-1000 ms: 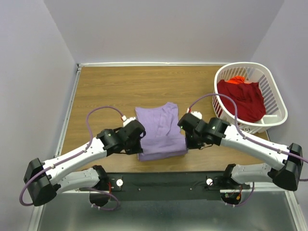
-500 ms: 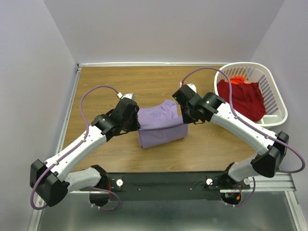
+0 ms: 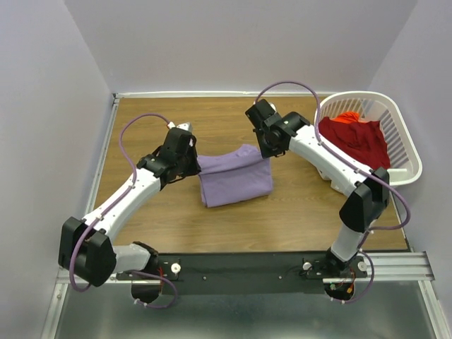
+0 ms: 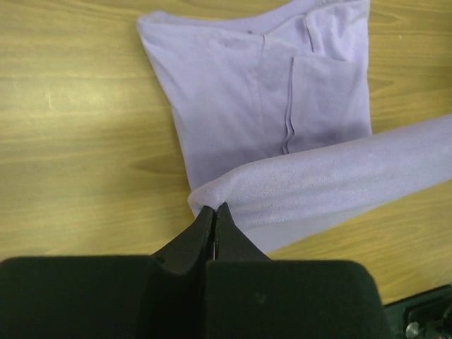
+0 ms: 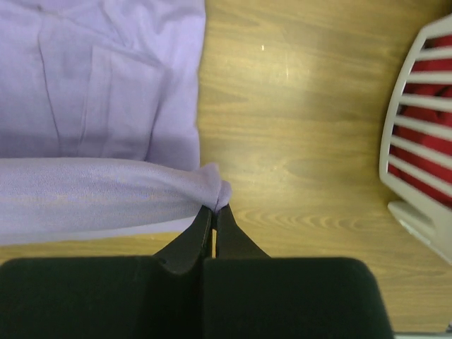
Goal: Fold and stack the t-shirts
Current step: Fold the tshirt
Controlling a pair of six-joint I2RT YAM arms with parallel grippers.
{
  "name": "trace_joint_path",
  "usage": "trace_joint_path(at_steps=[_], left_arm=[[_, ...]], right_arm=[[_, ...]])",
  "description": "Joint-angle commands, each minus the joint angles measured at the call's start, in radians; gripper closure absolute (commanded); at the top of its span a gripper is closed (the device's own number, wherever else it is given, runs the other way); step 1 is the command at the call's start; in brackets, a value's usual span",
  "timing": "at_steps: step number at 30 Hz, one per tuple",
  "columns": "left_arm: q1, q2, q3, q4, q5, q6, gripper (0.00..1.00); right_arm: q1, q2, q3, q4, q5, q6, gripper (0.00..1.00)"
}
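The lavender t-shirt lies partly folded in the middle of the wooden table, its near edge lifted and carried toward the back. My left gripper is shut on the lifted edge's left corner; the left wrist view shows the pinched cloth above the flat shirt. My right gripper is shut on the right corner, seen as a bunched tip in the right wrist view. The deep red t-shirt lies crumpled in the basket.
A white slatted laundry basket stands at the back right of the table; its rim shows in the right wrist view. Grey walls close in the table at the back and both sides.
Both grippers have moved away from the near edge toward the back of the table, pulling the shirt's near edge up and over the rest of the shirt.
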Motion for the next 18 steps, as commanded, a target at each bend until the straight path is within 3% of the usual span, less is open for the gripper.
trace_joint_path(at_steps=[1, 8, 18], left_arm=[[0.057, 0.060, 0.028, 0.039, -0.003, 0.085, 1.00], [0.135, 0.230, 0.092, 0.112, 0.011, 0.128, 1.00], [0.158, 0.471, 0.152, 0.181, 0.028, 0.121, 1.00]], right_arm=[[-0.062, 0.078, 0.104, 0.026, 0.018, -0.099, 0.99], [-0.134, 0.248, 0.228, 0.068, -0.033, -0.155, 1.00], [-0.202, 0.446, 0.236, 0.192, -0.105, -0.202, 0.99]])
